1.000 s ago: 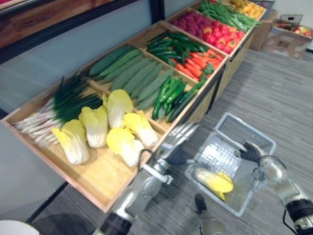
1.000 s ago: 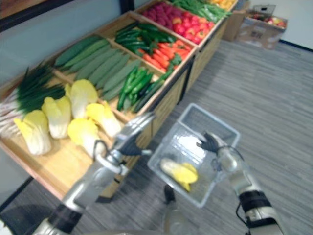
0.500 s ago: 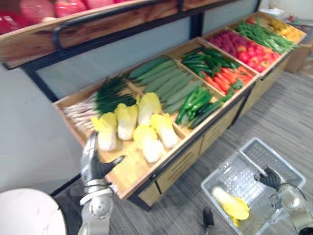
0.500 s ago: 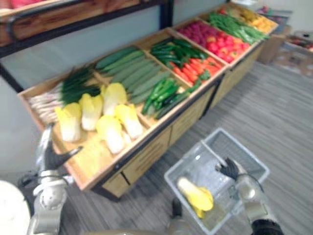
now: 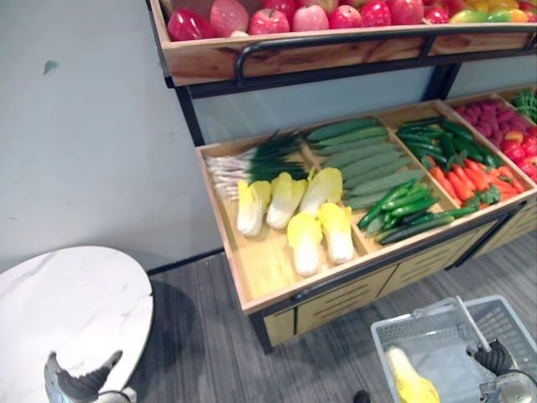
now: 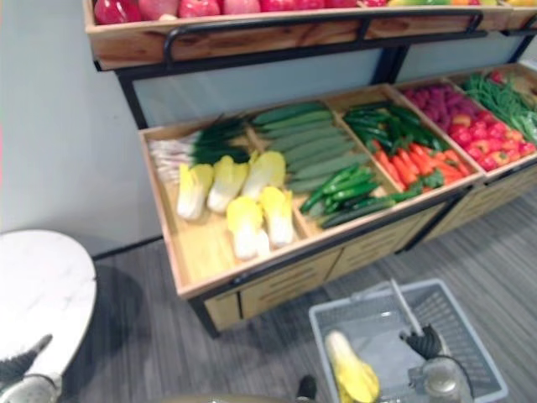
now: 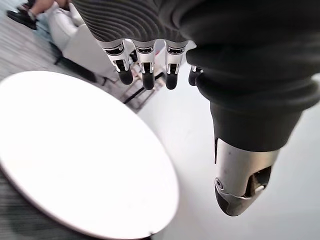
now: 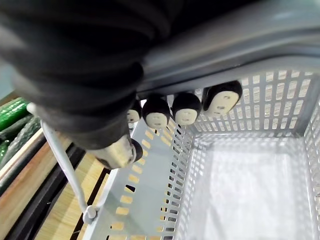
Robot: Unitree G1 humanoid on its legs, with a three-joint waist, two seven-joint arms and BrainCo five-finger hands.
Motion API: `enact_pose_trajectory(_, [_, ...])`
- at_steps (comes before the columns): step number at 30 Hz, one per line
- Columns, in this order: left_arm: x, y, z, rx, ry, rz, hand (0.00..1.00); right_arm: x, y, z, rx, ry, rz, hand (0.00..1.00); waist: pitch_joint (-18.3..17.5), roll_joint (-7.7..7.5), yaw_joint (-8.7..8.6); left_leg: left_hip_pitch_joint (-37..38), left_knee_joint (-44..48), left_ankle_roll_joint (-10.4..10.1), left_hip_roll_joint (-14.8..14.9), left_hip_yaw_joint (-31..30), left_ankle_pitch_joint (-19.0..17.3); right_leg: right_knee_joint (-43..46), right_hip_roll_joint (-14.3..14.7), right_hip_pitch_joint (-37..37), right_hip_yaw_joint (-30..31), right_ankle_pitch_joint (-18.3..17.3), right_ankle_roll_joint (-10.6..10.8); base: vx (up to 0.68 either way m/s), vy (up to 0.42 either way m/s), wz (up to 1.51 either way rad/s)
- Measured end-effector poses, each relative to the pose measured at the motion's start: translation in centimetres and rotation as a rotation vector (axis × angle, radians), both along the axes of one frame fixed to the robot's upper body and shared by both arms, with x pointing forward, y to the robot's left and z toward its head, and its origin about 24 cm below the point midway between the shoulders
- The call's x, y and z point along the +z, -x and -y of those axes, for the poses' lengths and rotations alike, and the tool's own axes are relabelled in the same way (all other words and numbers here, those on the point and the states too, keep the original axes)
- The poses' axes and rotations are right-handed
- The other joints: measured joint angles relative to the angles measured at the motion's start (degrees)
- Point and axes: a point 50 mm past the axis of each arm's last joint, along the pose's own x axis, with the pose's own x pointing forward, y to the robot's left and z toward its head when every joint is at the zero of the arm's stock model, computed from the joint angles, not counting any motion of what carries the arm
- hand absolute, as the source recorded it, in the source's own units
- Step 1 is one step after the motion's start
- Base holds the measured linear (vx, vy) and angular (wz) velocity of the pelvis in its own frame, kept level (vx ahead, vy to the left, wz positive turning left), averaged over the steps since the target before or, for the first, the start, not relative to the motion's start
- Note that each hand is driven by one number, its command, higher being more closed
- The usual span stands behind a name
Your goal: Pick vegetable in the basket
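Cabbage (image 5: 409, 382) lies in the basket (image 5: 419, 315) beside the right robot hand (image 5: 495, 359), curled round its handle (image 8: 225, 40); left robot hand (image 5: 80, 388) straight-fingered, empty. A lopsided lift could spill it.

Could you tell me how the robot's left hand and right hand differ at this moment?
The left hand is open, fingers straight and holding nothing; the right hand is curled round the basket handle. The left hand is by the round white table; the right hand is at the grey basket, which has a yellow cabbage inside. Both have silver fingers with dark tips.
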Motion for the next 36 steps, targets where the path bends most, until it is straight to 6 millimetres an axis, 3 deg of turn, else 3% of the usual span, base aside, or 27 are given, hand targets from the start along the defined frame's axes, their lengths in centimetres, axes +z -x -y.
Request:
enact_pose_trajectory(4, [-4.6, 3.0, 2.4, -0.003, 0.273, -0.164, 0.00, -1.4, 1.9, 0.1, -0.088, -0.044, -0.059, 1.00, -0.5, 0.08, -0.23, 0.0, -1.3, -0.1, 0.0, -1.3, 0.8, 0.0, -0.1, 0.3, -1.4, -0.8, 0.2, 0.01, -0.012, 0.16])
enact_pose_trajectory(7, [-6.5, 4.8, 4.0, -0.003, 0.408, -0.254, 0.00, -2.1, 3.1, 0.2, -0.138, -0.065, -0.099, 1.00, -0.5, 0.05, -0.95, 0.1, -1.9, -0.2, 0.0, -2.5, 1.1, 0.0, -0.1, 1.1, -2.6, -1.1, 0.4, 0.03, -0.006, 0.18])
enact_pose_trajectory(10, [-7.3, 5.8, 4.9, -0.024, 0.459, -0.318, 0.00, -2.3, 3.4, 0.3, -0.153, -0.063, -0.107, 1.00, -0.5, 0.09, -1.49, 0.2, -1.9, -0.2, -0.1, -2.6, 1.1, 0.0, -0.2, 1.1, -2.7, -1.0, 0.2, 0.04, 0.005, 0.05])
enact_pose_trajectory(19, [-8.6, 3.7, 8.5, -0.321, 0.544, -0.422, 0.00, -2.6, 3.4, 0.2, -0.175, -0.060, -0.111, 1.00, -0.8, 0.13, -2.24, 1.2, -2.6, -0.1, -0.4, -2.5, 1.2, 0.0, -0.5, 1.9, -2.7, -1.0, 0.2, 0.00, 0.000, 0.00])
enact_pose_trajectory(25, [-8.9, 3.3, 9.7, -0.398, 0.555, -0.444, 0.00, -2.4, 3.1, 0.3, -0.194, -0.041, -0.090, 1.00, -0.8, 0.51, -2.99, 2.8, -2.5, -0.3, -0.2, -1.0, 1.0, 0.0, -0.1, 2.3, -1.3, -1.0, 0.3, 0.01, -0.003, -0.10])
enact_pose_trajectory(29, [-9.0, 2.7, 10.1, -0.432, 0.554, -0.448, 0.00, -2.1, 3.4, 0.8, -0.223, -0.033, -0.073, 1.00, 0.1, 1.14, -3.36, 1.0, 7.3, -0.1, 1.7, 0.2, -4.9, 5.6, 0.1, 1.4, 0.9, -3.7, 1.2, -0.02, 0.026, -0.29])
enact_pose_trajectory(30, [-9.0, 2.1, 10.3, -0.455, 0.548, -0.443, 0.00, -1.8, 3.1, 0.8, -0.224, -0.025, -0.052, 1.00, 0.4, 1.03, -3.46, 0.2, 10.6, 0.1, 1.9, 1.2, -6.7, 8.8, -0.1, -0.6, 2.8, -4.5, 1.2, -0.10, 0.098, -0.57])
enact_pose_trajectory(32, [-8.8, 1.5, 10.1, -0.480, 0.532, -0.443, 0.00, -0.9, 1.4, 0.2, -0.191, -0.012, 0.021, 1.00, 1.1, -0.01, -3.95, -2.2, 14.4, 1.0, 1.8, 4.3, -8.7, 10.1, -0.4, -4.1, 6.9, -3.2, 3.1, -0.15, 0.126, -0.91])
enact_pose_trajectory(33, [-8.6, 1.0, 9.6, -0.503, 0.508, -0.451, 0.00, -0.4, -0.2, -0.6, -0.134, -0.009, 0.062, 1.00, 1.9, -1.08, -4.23, -3.1, 15.5, 2.0, 1.9, 7.5, -9.7, 9.0, -0.1, -6.9, 10.5, 0.4, 4.5, -0.25, 0.140, -1.57])
enact_pose_trajectory(34, [-8.4, 0.9, 9.1, -0.516, 0.481, -0.468, 0.00, 0.3, -2.4, -1.5, -0.073, -0.010, 0.111, 1.00, 2.9, -1.01, -4.27, -3.3, 15.6, 3.6, 2.7, 12.4, -9.5, 2.9, 1.8, -8.2, 13.2, 10.3, 4.9, -0.29, 0.145, -1.93])
enact_pose_trajectory(35, [-8.5, 0.9, 9.2, -0.524, 0.474, -0.473, 0.00, 0.9, -4.0, -2.2, -0.037, -0.011, 0.152, 1.00, 4.1, 0.91, -3.71, -3.3, 15.4, 4.5, 4.5, 16.1, -8.9, 2.5, 3.0, -8.5, 11.7, 12.0, 1.1, -0.30, 0.118, -1.61])
enact_pose_trajectory(36, [-8.3, 0.2, 9.1, -0.533, 0.459, -0.461, 0.00, 1.2, -4.5, -2.3, -0.025, -0.008, 0.168, 1.00, 5.0, 0.86, -3.78, -3.3, 15.3, 4.6, 5.3, 17.6, -8.5, 9.0, 3.3, -9.6, 7.5, 8.4, -0.6, -0.26, 0.105, -1.38])
